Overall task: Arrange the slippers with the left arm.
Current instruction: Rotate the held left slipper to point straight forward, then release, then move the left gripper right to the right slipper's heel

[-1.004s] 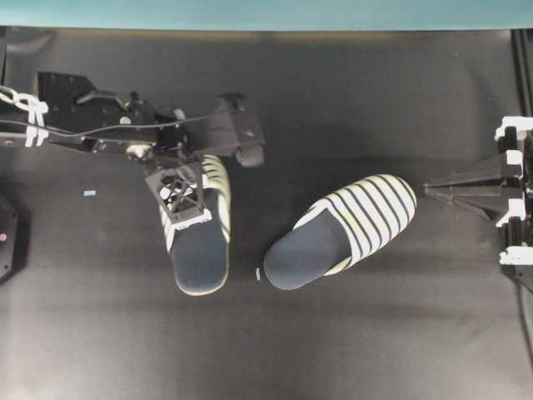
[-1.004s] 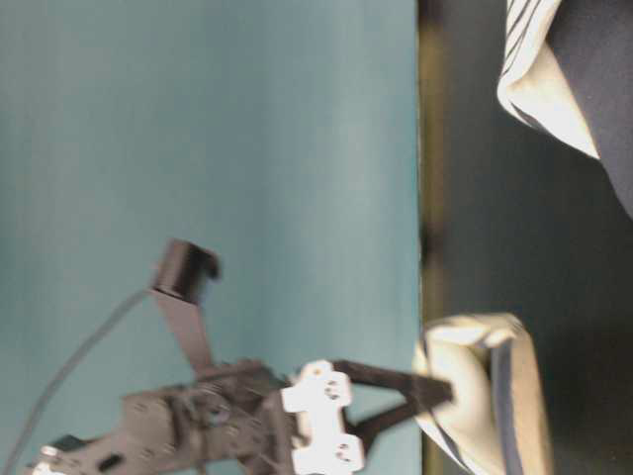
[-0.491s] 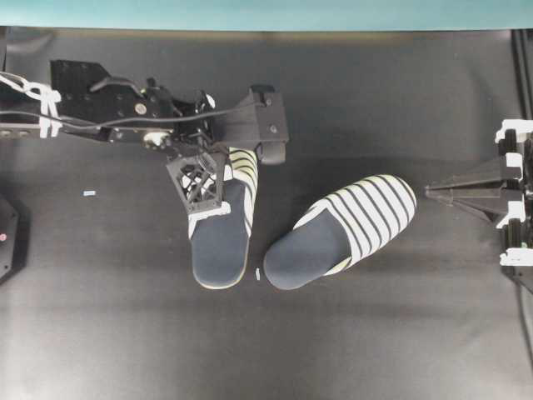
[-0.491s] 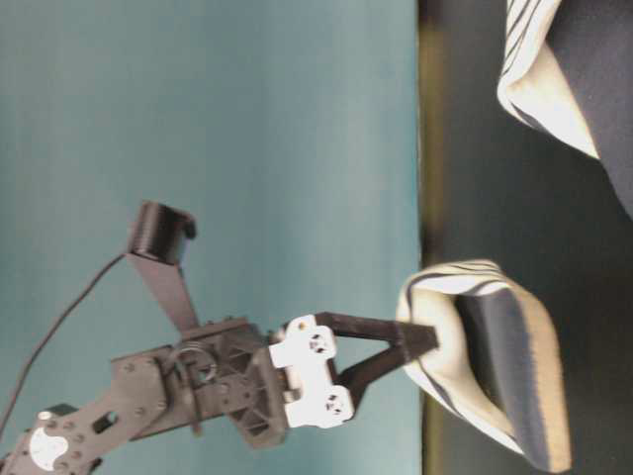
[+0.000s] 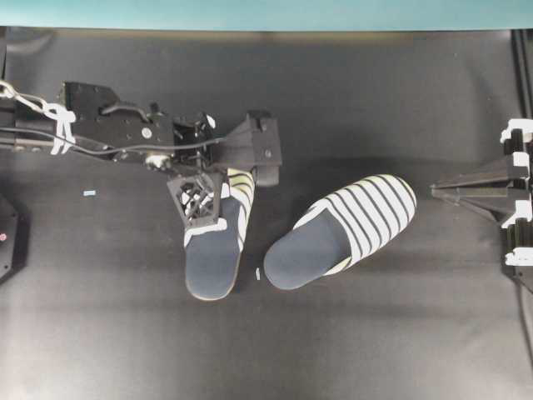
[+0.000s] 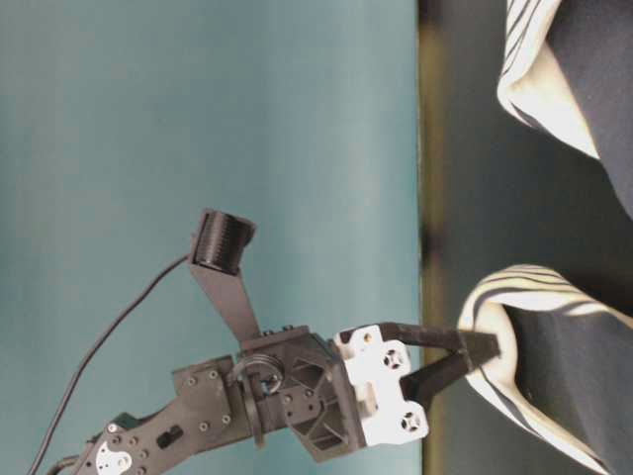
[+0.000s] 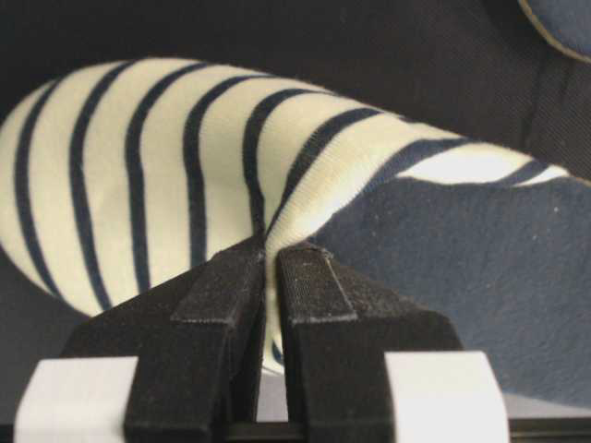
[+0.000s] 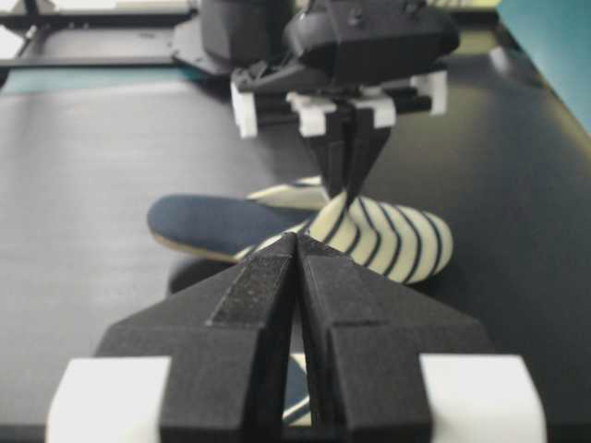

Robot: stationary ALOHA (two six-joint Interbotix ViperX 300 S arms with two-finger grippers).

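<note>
Black table (image 5: 375, 333), teal wall (image 6: 198, 119) behind it. Left arm (image 5: 125, 133) reaches in from the left edge of the overhead view, wrist over the toe of the left slipper (image 5: 212, 250). Left gripper (image 7: 271, 277): jaws pressed together, pinching the rim of that slipper's striped toe cover. This slipper's heel points toward the table's near edge. Right slipper (image 5: 341, 233) lies flat just beside it, angled, toe toward the right arm, apart from both grippers. Right gripper (image 8: 297, 268) sits at the right edge, well apart from the slippers, jaws pressed together on nothing. Small pale scrap (image 5: 258, 273) on the table between the two heels.
</note>
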